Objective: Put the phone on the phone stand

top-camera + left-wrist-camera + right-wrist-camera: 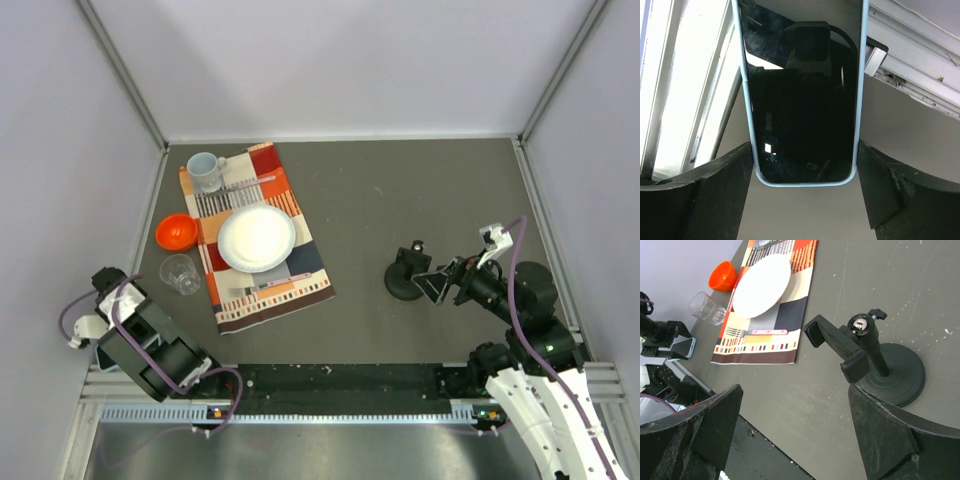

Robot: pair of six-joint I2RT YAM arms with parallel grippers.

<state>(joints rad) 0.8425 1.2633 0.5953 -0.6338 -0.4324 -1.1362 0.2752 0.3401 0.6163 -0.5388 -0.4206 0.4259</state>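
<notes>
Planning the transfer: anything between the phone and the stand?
Nothing upright. Only the near corner of the placemat lies roughly on the line from phone to phone stand; glass and plate sit farther back. The open right gripper sits just beyond the stand.

Top of the phone [802, 100] off-frame

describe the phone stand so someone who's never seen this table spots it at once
On the dark table, look right of the patterned placemat, just ahead of the right gripper. The phone stand stands alone there: a round disc base, a short post and a clamp on top; the disc base tells it from the black gripper.
</notes>
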